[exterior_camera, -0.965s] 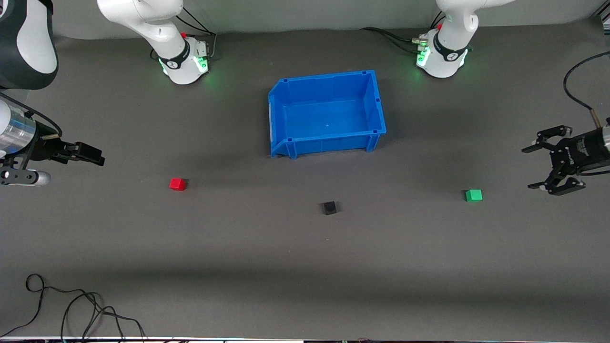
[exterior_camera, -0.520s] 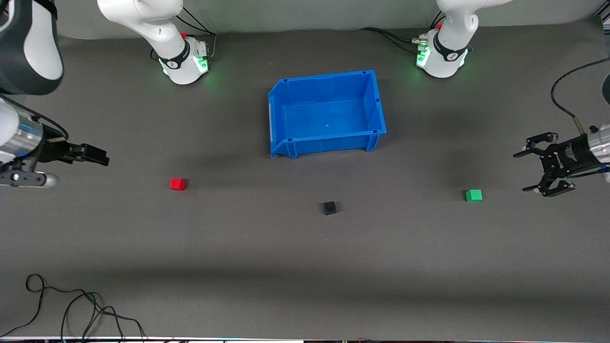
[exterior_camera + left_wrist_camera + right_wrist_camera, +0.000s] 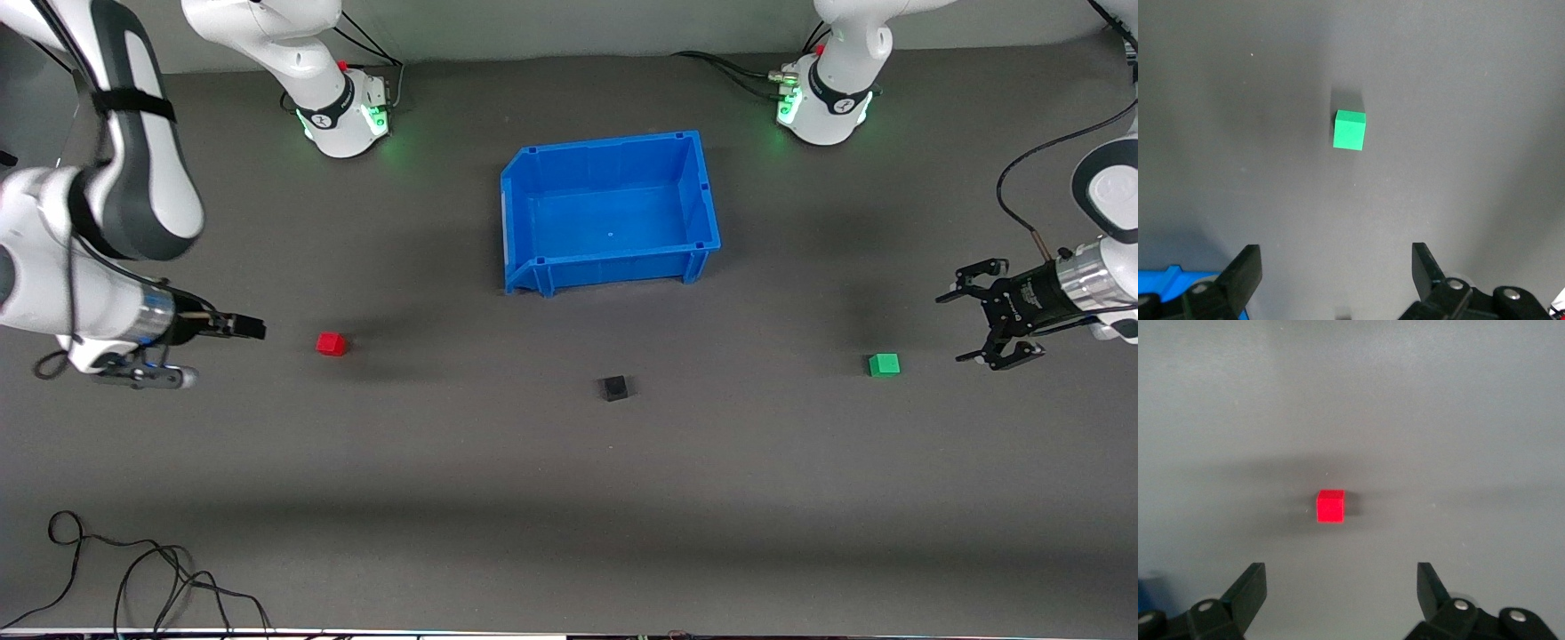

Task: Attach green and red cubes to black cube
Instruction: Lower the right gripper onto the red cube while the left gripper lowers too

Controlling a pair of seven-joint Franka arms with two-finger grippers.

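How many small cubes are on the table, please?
3: the red cube toward the right arm's end, the black cube nearest the front camera, the green cube toward the left arm's end.

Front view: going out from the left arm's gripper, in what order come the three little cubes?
From the left gripper, open above the table:
1. Green cube, at the left arm's end.
2. Black cube, mid-table, nearest the camera.
3. Red cube, at the right arm's end.

You see: blue bin (image 3: 533, 164), glossy smooth plastic; table (image 3: 569, 498), matt dark covering; green cube (image 3: 884, 364) and red cube (image 3: 331, 343), smooth plastic.
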